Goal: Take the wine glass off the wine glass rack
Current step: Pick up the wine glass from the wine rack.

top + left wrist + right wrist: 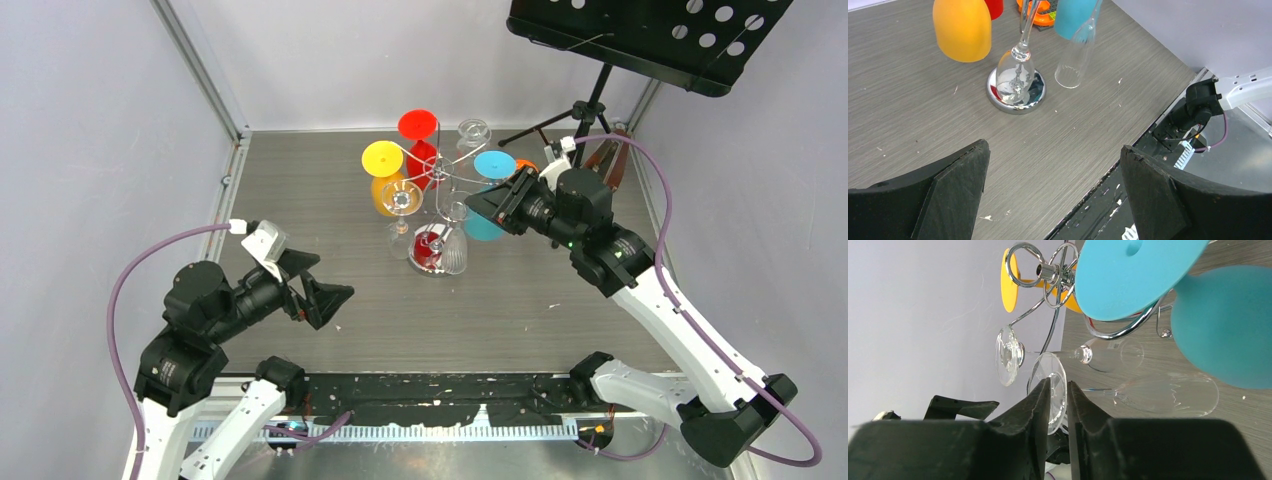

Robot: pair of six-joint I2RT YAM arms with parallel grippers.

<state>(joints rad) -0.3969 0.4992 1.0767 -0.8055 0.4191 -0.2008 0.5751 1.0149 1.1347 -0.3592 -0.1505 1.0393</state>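
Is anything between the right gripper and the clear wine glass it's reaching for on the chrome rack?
Nothing visible. The right gripper straddles the round foot of the clear wine glass; whether it grips is unclear. The turquoise glass hangs close beside on the chrome wire rack.

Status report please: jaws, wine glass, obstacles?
Left gripper: jaws wide, empty. Right gripper: jaws narrow at clear wine glass foot, grip unclear. Blue glass close beside.

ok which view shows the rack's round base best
Left wrist: the mirrored base sits plainly on the table, one clear glass hanging before it. Top external shows it small under glasses; right wrist shows none.
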